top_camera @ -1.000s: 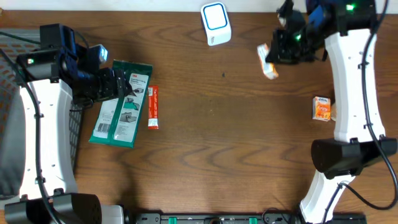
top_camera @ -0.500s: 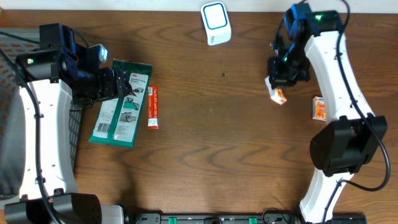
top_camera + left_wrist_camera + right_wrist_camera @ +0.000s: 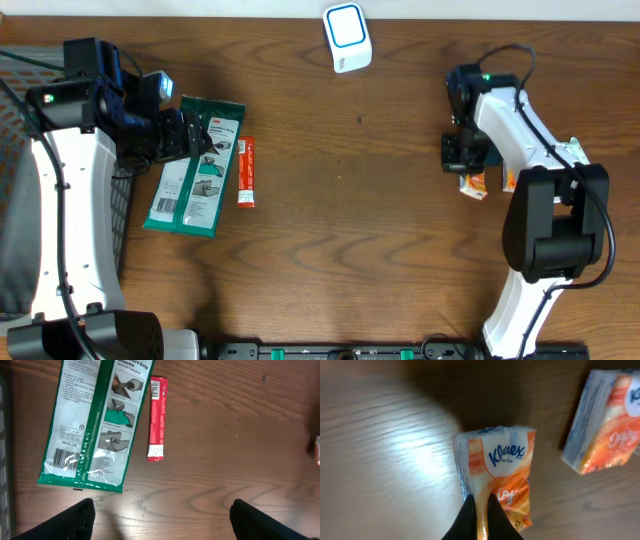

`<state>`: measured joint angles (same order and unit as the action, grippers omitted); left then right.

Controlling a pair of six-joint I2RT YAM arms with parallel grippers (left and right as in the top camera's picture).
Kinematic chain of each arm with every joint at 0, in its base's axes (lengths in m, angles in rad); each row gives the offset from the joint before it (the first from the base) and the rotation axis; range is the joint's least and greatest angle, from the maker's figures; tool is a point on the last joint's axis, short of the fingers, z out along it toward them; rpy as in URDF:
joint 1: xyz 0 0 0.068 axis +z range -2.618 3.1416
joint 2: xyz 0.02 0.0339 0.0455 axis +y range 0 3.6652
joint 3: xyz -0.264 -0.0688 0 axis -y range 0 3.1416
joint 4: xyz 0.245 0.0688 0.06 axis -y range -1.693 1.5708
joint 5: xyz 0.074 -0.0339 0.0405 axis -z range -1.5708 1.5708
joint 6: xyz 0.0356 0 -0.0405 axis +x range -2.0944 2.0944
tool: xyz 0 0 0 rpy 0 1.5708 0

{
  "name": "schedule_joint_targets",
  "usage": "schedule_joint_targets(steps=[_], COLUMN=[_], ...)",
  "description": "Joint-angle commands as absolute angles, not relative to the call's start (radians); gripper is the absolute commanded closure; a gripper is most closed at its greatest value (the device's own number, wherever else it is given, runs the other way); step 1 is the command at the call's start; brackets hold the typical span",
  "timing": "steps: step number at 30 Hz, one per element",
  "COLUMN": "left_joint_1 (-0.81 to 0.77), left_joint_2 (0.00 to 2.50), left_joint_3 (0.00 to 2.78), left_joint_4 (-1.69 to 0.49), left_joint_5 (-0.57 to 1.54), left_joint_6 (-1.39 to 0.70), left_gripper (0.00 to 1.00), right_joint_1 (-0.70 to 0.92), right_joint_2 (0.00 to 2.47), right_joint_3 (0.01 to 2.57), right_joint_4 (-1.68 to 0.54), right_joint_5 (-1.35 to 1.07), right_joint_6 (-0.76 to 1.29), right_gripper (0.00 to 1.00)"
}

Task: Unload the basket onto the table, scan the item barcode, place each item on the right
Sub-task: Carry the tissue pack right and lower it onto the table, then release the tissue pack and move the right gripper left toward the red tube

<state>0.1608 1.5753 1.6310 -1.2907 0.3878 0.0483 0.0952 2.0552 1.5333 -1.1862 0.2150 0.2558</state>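
Two tissue packs at right of table (image 3: pixel 350 250): held pack (image 3: pixel 502 480) clamped by its edge in right end effector (image 3: pixel 480 510), label up, just beside spare pack (image 3: pixel 610 420), well apart from scanner (image 3: pixel 347 37), likely for setting down. Left end effector (image 3: pixel 165 520) spread wide above gloves (image 3: pixel 95 420), seemingly poised for next pick.

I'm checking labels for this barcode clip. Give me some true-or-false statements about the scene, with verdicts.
1. The right gripper is shut on a Kleenex tissue pack. True.
2. The left gripper grips the green glove packet. False: it is open and the packet lies free.
3. A second tissue pack lies beside the held one. True.
4. The red stick packet lies on top of the green glove packet. False: it lies beside it.
5. The Kleenex tissue pack touches the white scanner. False: they are far apart.
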Motion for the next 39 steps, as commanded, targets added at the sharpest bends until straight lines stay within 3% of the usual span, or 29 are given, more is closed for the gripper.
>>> schedule_joint_targets(steps=[1, 8, 11, 13, 14, 15, 17, 22, 28, 39], left_joint_1=[0.161, 0.161, 0.161, 0.161, 0.161, 0.161, 0.161, 0.161, 0.161, 0.161], left_joint_2=[1.562, 1.562, 1.562, 1.562, 1.562, 1.562, 1.562, 1.562, 1.562, 1.562], left_joint_3=[1.631, 1.631, 1.631, 1.631, 1.631, 1.631, 1.631, 1.631, 1.631, 1.631], left_joint_4=[-1.294, -1.294, -1.294, -1.294, -1.294, -1.294, -1.294, -1.294, -1.294, -1.294], left_joint_5=[0.393, 0.392, 0.393, 0.393, 0.393, 0.393, 0.393, 0.393, 0.393, 0.393], left_joint_6=[0.043, 0.043, 0.043, 0.043, 0.043, 0.043, 0.043, 0.043, 0.043, 0.043], left_gripper=[0.13, 0.13, 0.13, 0.13, 0.13, 0.13, 0.13, 0.13, 0.13, 0.13], right_joint_1=[0.070, 0.031, 0.019, 0.014, 0.014, 0.014, 0.015, 0.015, 0.019, 0.120], right_joint_2=[2.057, 2.057, 2.057, 2.057, 2.057, 2.057, 2.057, 2.057, 2.057, 2.057], right_joint_3=[1.477, 1.460, 1.460, 1.460, 1.460, 1.460, 1.460, 1.460, 1.517, 1.575], right_joint_4=[-1.149, -1.144, -1.144, -1.144, -1.144, -1.144, -1.144, -1.143, -1.209, -1.142], right_joint_5=[0.296, 0.344, 0.343, 0.339, 0.339, 0.339, 0.338, 0.320, 0.233, -0.131], right_joint_6=[0.284, 0.283, 0.284, 0.283, 0.284, 0.284, 0.284, 0.283, 0.245, 0.193], right_gripper=[0.99, 0.97, 0.67, 0.37, 0.30, 0.16, 0.01, 0.01, 0.17, 0.10])
